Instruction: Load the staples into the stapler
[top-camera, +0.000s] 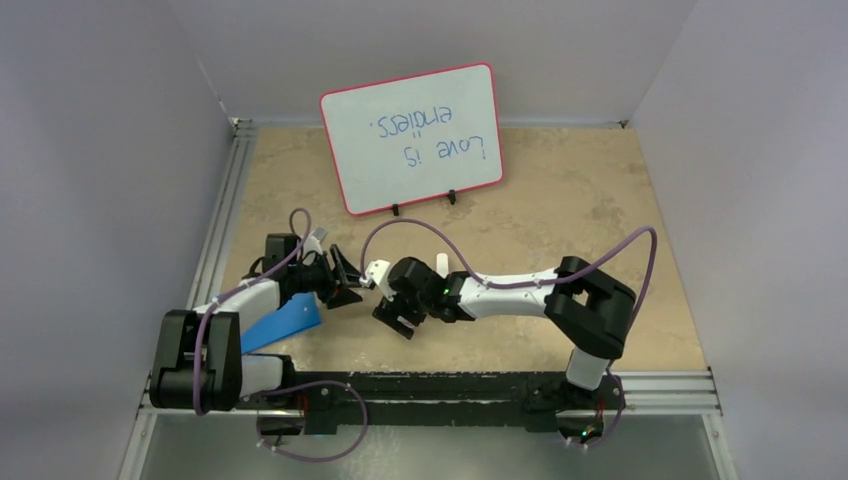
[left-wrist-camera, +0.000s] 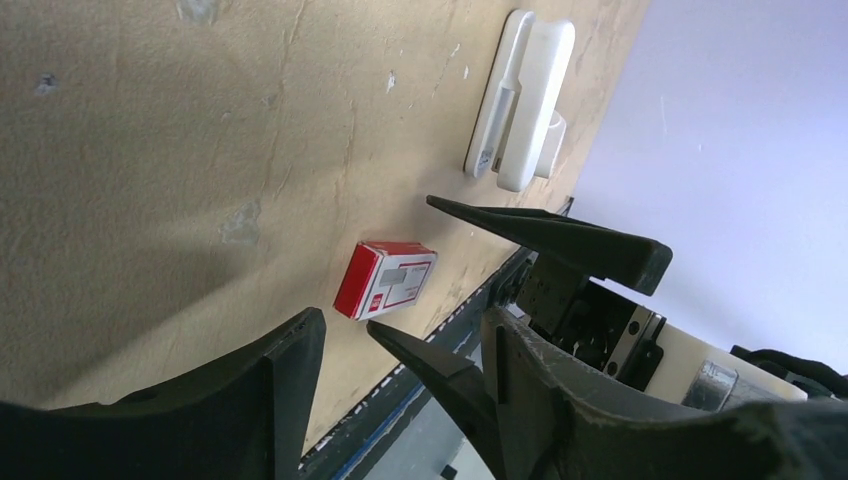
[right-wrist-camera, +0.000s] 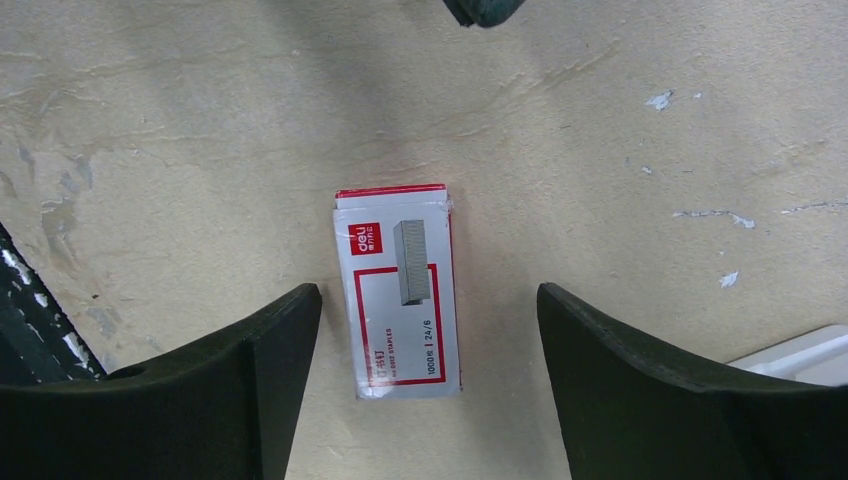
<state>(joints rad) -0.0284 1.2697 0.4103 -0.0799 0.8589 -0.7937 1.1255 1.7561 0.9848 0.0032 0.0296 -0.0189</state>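
Note:
The staples box, red with a white label, lies closed and flat on the tan table; the staple strips are hidden inside. My right gripper is open and hangs over the box, one finger on each long side and both apart from it. The box also shows in the left wrist view. The white stapler lies on the table beyond the box; a corner of it shows in the right wrist view. My left gripper is open and empty, facing the right gripper from close by. In the top view the box is mostly hidden under the right gripper.
A red-framed whiteboard stands at the back of the table. A black rail runs along the near edge, close to the box. A blue flat piece sits by the left arm. Grey walls enclose the table.

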